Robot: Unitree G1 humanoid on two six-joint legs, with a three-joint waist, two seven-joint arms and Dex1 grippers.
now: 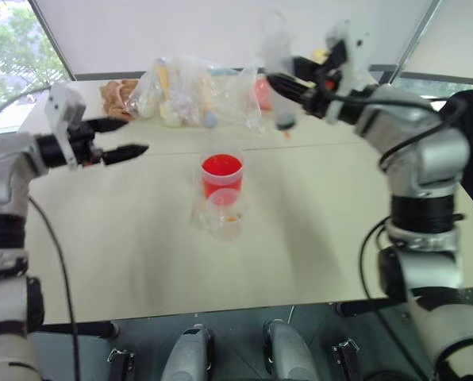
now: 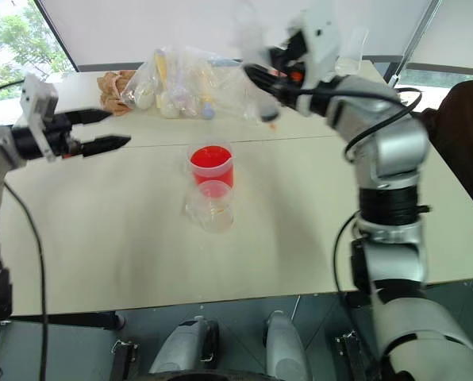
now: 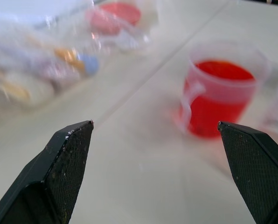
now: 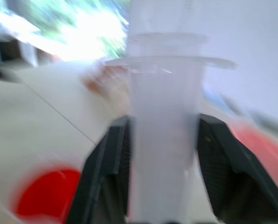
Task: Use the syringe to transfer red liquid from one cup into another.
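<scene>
The syringe (image 4: 163,135) is clamped by its clear barrel between the two black fingers of the right tool (image 1: 288,89), which is held raised above the far part of the worktop (image 1: 125,238); in the right wrist view the barrel is seen pinched from both sides, with its flange above the fingers. In the head views the syringe is blurred, but its dark seal and small orange tip are seen hanging below the right tool, up in the air and well apart from the cups. The left tool (image 1: 119,140) is held wide open and empty, its fingers pointing across the worktop toward the cups without touching them. The taller cup (image 1: 221,175), filled with red liquid (image 1: 221,165), is placed near the middle of the worktop, and the shorter clear cup (image 1: 224,214), with a slight orange trace low inside, is set just in front of it on the near side. A heap of clear plastic bags (image 1: 190,94) with small items inside is seen at the far side of the worktop.
</scene>
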